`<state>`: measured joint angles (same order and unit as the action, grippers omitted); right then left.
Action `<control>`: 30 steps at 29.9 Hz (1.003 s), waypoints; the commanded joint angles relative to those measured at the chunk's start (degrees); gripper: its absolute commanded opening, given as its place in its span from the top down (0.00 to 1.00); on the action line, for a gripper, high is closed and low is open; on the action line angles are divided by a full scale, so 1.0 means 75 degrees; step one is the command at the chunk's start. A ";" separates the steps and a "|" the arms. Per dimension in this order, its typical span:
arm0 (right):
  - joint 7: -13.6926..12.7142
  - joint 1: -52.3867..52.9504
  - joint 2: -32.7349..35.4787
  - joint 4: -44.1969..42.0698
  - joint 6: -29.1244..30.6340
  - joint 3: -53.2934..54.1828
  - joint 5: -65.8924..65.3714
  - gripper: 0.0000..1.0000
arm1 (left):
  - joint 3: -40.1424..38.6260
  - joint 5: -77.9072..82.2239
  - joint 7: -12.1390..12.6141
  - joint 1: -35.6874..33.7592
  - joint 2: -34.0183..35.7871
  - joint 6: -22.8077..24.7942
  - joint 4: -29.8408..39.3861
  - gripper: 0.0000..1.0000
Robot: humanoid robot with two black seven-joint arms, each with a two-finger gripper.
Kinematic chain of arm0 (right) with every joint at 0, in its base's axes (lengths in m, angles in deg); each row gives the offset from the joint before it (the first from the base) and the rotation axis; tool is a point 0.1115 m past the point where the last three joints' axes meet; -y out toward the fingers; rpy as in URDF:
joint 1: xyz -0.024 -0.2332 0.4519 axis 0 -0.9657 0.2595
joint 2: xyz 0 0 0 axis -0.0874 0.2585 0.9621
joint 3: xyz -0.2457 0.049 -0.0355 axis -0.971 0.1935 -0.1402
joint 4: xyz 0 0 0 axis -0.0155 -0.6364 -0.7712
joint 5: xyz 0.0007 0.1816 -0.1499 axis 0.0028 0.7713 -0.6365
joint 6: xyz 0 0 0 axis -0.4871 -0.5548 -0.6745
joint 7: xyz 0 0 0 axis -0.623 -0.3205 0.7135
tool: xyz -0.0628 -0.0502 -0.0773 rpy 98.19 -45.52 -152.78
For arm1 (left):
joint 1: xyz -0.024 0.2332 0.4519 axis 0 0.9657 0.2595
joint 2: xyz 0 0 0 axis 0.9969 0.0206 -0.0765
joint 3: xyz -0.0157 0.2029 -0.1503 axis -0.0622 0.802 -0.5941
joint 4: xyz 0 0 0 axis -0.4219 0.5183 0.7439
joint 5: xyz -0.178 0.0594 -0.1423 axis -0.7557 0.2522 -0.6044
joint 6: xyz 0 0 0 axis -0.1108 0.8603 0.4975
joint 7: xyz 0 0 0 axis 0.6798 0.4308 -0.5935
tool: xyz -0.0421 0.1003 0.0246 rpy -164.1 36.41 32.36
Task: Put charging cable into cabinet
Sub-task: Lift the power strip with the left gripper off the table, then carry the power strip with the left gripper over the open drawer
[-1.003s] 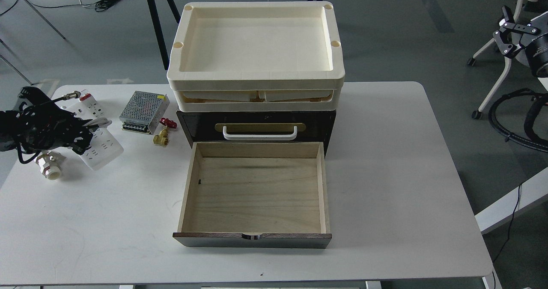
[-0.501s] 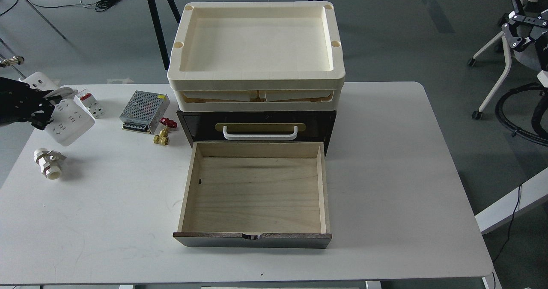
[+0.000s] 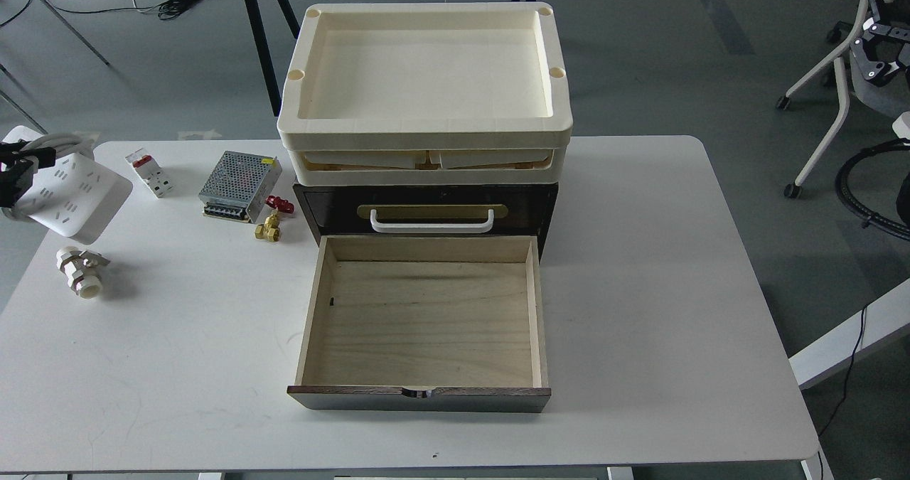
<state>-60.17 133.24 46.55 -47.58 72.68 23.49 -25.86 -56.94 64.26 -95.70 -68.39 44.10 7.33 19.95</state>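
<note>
The charging cable (image 3: 71, 192), a white power strip with its cord coiled round it, hangs tilted over the table's far left edge. My left gripper (image 3: 13, 173) shows only as black parts at the left border and is shut on the strip's left end. The dark brown cabinet (image 3: 426, 197) stands at the table's back centre. Its lower drawer (image 3: 426, 323) is pulled out towards me, with an empty pale wood interior. The upper drawer with the white handle (image 3: 431, 220) is closed. My right gripper (image 3: 880, 52) is far right, off the table, too dark to read.
Cream trays (image 3: 426, 128) are stacked on the cabinet. A white breaker with a red switch (image 3: 149, 174), a silver perforated power supply (image 3: 238, 176), a brass valve with a red handle (image 3: 270, 222) and a white pipe fitting (image 3: 79, 270) lie left of the cabinet. An office chair (image 3: 832, 89) stands at right.
My left gripper has lifted the power strip off the table and carried it left, towards the table's edge. My right gripper has moved further right and slightly up.
</note>
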 commanded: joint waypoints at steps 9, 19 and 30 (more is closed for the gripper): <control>0.0000 -0.0011 0.0306 -0.0052 0.0000 0.0006 -0.0004 0.01 | 0.0087 -0.1307 -0.0002 0.0180 0.0902 0.0314 0.1678 1.00; -0.0011 0.0000 0.0587 -0.0052 0.0000 0.0006 -0.0004 0.01 | 0.0111 -0.2257 -0.0002 0.0390 0.0996 0.0514 0.2991 1.00; -0.0012 -0.0129 0.0564 -0.0064 0.0000 -0.0041 -0.0004 0.01 | 0.0170 -0.2901 -0.0002 0.0731 0.0541 0.0549 0.3824 1.00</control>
<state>-60.26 132.37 51.10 -48.07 72.68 23.33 -25.89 -55.78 44.34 -95.72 -63.03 50.23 11.47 48.51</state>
